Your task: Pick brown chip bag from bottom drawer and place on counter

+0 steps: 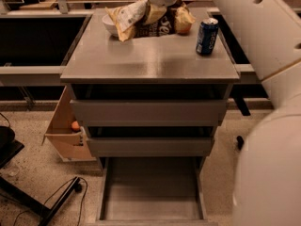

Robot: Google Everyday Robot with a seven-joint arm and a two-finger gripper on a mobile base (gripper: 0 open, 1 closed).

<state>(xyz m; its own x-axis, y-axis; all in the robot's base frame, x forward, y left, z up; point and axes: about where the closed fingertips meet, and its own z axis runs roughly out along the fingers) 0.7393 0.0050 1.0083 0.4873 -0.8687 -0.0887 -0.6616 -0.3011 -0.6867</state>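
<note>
The brown chip bag [149,20], dark brown in the middle with pale yellow ends, hangs in the air over the far part of the counter [150,58]. My gripper [157,11] is shut on the bag's top middle, and the wrist above it hides the fingers. The bag's ends droop on both sides. The bottom drawer [153,192] is pulled open below, showing a bare grey floor. The two shallower drawers above it stand slightly open.
A blue soda can [207,36] stands upright at the counter's right side. A white bowl [112,26] sits at the far left, partly behind the bag. A cardboard box [66,131] with an orange leans left of the cabinet. My white arm fills the right side.
</note>
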